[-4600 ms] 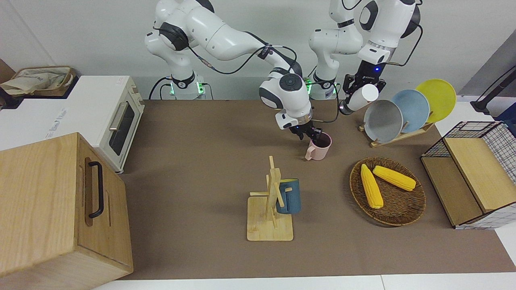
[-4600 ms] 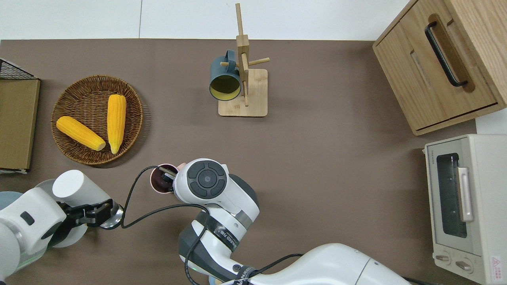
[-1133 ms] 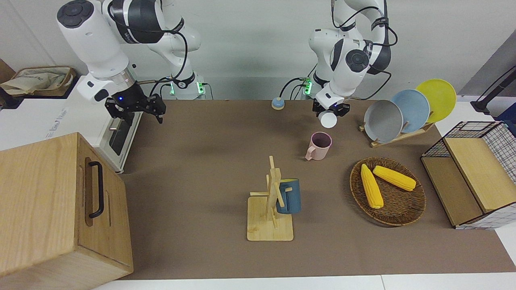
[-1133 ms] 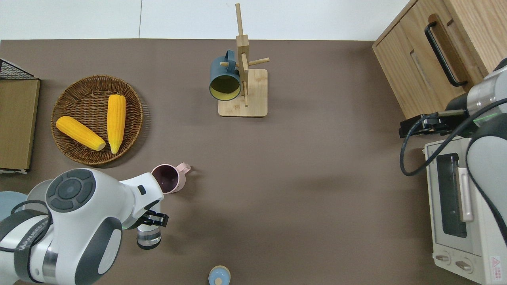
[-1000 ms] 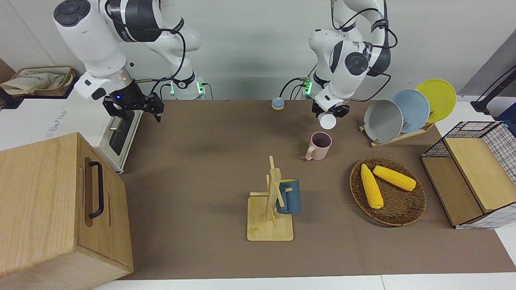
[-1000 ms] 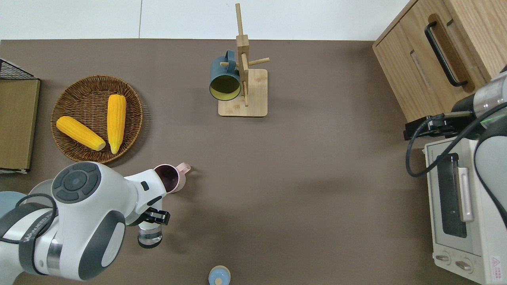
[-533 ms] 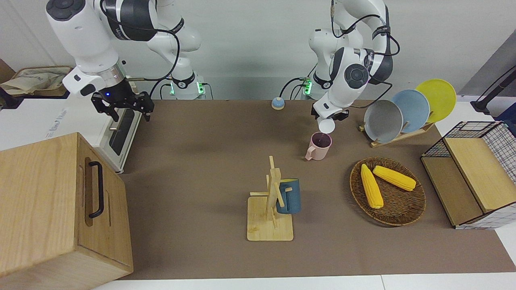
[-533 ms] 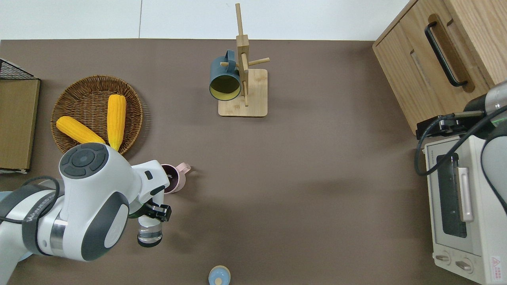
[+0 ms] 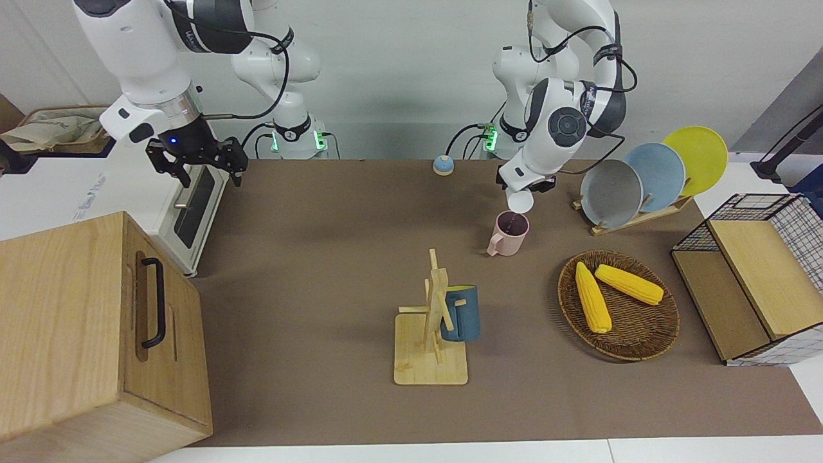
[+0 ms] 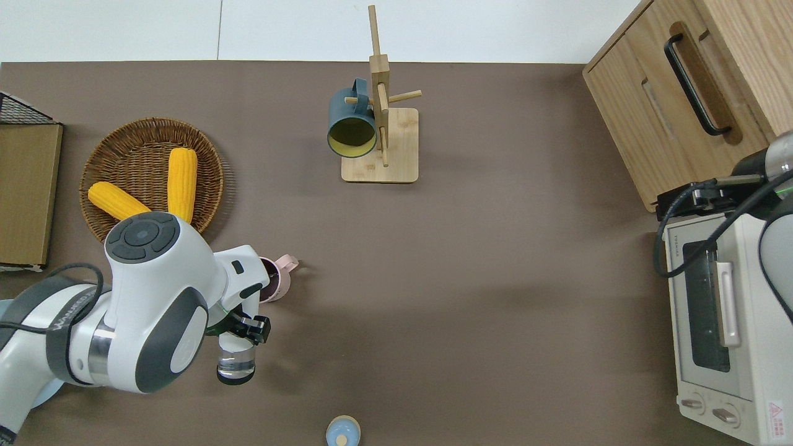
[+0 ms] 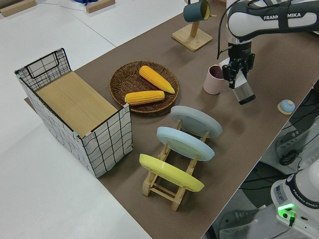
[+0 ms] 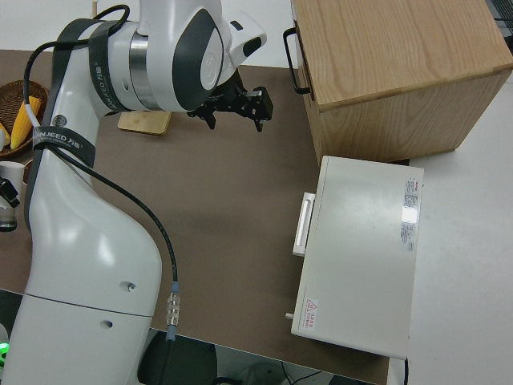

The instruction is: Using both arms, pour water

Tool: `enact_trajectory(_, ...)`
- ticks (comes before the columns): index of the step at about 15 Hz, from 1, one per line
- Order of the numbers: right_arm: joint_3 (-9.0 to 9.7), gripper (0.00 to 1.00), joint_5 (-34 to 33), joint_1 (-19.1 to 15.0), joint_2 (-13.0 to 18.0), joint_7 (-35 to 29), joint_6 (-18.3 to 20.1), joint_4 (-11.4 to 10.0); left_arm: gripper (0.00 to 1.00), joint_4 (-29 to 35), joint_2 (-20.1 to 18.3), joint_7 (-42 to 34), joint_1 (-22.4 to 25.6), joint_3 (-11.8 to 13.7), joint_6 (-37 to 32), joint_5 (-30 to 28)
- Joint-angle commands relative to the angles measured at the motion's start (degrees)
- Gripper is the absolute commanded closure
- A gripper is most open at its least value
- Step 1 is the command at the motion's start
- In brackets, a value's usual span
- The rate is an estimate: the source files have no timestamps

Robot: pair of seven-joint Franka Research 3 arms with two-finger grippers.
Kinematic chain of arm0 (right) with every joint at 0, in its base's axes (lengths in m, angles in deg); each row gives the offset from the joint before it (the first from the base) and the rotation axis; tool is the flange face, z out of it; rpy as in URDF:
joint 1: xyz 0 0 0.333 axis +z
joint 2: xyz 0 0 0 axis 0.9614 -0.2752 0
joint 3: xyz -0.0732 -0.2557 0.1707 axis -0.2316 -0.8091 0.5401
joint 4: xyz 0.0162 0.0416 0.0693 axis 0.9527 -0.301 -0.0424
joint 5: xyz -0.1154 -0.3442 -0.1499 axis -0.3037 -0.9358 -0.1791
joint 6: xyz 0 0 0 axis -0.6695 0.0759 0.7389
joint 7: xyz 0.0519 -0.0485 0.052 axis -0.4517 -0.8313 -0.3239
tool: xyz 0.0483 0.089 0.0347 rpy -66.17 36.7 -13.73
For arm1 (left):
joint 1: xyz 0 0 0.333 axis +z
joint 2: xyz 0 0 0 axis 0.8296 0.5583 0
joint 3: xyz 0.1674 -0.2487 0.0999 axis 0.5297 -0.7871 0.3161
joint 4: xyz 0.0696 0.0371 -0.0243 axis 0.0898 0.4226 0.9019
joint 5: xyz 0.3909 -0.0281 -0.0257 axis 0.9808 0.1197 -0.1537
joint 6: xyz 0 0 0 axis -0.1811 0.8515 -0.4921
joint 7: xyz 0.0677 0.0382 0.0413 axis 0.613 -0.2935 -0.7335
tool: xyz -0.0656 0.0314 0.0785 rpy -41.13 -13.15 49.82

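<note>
While tilted over pink mug (image 9: 510, 233), left pincer (image 10: 241, 327) gripping bottle (image 10: 235, 362).

I'm counting two arms (image 9: 148, 45) (image 9: 566, 83), two corn cobs (image 9: 591, 297) (image 9: 629, 284), three plates (image 9: 611, 193) (image 9: 656, 175) (image 9: 696, 157), two mugs (image 9: 508, 235) (image 9: 460, 313), one bottle (image 10: 235, 362)

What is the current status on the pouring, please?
Left pincer shut on bottle, tipped at pink mug. Right pincer open, empty, near the toaster oven. Bottle cap on table; nothing blocking.
</note>
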Motion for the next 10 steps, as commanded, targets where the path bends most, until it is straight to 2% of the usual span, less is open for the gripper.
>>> enact_trajectory(1, 0.58, 0.011, 0.3, 0.1, 0.3, 0.1, 1.1, 1.3, 1.00, -2.1, -0.2, 0.4, -0.8, 0.7, -2.8, 1.1)
enact_trajectory(10, 0.84, 0.011, 0.4, 0.7, 0.3, 0.1, 1.1, 1.9, 1.00, -2.6, -0.2, 0.3, -0.7, 0.8, -4.1, 1.4)
